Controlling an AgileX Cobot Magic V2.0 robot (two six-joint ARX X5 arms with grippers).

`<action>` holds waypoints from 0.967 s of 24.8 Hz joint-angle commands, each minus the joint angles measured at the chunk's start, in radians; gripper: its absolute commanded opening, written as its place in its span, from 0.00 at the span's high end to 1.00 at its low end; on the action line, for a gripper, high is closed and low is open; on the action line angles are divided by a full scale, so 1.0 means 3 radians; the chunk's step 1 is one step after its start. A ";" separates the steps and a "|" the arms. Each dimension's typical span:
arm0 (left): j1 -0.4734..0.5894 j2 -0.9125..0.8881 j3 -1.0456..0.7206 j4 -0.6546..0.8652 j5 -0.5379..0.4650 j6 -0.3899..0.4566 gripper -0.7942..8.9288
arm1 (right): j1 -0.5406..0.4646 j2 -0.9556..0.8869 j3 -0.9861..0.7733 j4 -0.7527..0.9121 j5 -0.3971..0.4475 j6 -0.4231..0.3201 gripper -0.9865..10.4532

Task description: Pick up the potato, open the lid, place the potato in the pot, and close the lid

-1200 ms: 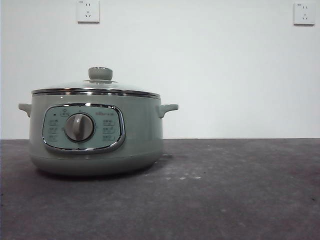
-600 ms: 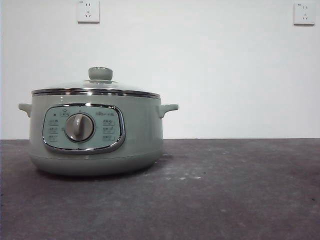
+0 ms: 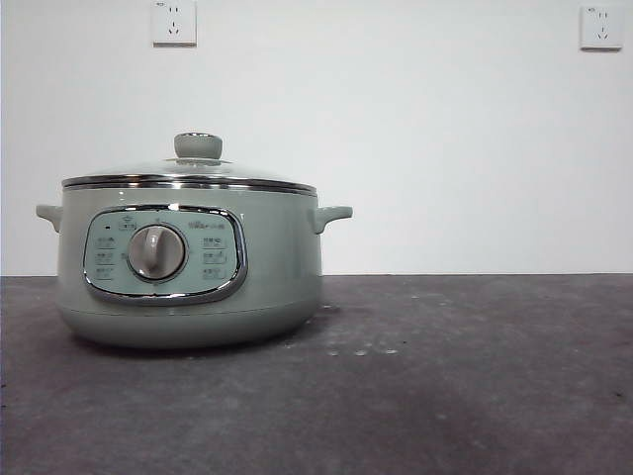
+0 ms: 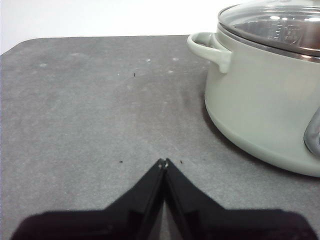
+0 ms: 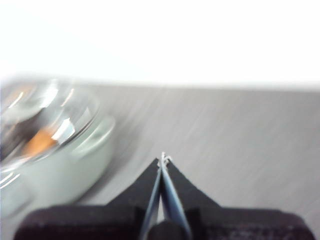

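the front view is unchanged from a second ago: the lid (image 3: 190,176) sits shut on the pot (image 3: 188,267) toward the bench's (image 3: 475,396) left edge. an orange shape, probably the potato (image 5: 39,142), shows through the glass. the left gripper (image 4: 163,162) and the right gripper (image 5: 163,159) are pressed closed, empty; the task looks done.

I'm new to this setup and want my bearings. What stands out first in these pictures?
A wide sage-green electric pot stands on the dark grey table, toward the front view's left, its steel-rimmed glass lid on. An orange shape shows blurred through the glass in the right wrist view. The left gripper and right gripper, jaws shut, hold nothing beside the pot.
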State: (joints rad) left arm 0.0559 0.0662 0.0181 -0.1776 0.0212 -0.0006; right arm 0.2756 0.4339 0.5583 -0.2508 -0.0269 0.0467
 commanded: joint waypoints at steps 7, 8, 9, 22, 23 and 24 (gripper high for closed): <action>-0.0010 0.0001 -0.0036 0.0039 0.0017 0.0004 0.92 | -0.0725 -0.1239 -0.1672 0.0745 0.0004 -0.0281 0.91; -0.0010 0.0001 -0.0036 0.0039 0.0017 0.0003 0.92 | -0.0753 -0.1278 -0.1727 0.0748 0.0004 -0.0282 0.91; -0.0010 0.0001 -0.0036 0.0039 0.0017 0.0003 0.92 | -0.0778 -0.1314 -0.1774 0.0755 0.0004 -0.0281 0.91; -0.0010 0.0005 -0.0036 0.0039 0.0017 0.0003 0.92 | -0.1010 -0.1420 -0.1812 0.0219 0.0001 -0.0393 0.91; -0.0010 0.0005 -0.0036 0.0039 0.0017 0.0004 0.92 | -0.1010 -0.1420 -0.1812 0.0217 0.0004 -0.0394 0.91; -0.0010 0.0005 -0.0036 0.0039 0.0017 0.0003 0.92 | -0.1010 -0.1420 -0.1812 0.0221 0.0010 -0.0393 0.91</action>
State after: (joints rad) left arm 0.0559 0.0677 0.0181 -0.1772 0.0216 -0.0010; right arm -0.0273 0.0105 0.0235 -0.1883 -0.0257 -0.0761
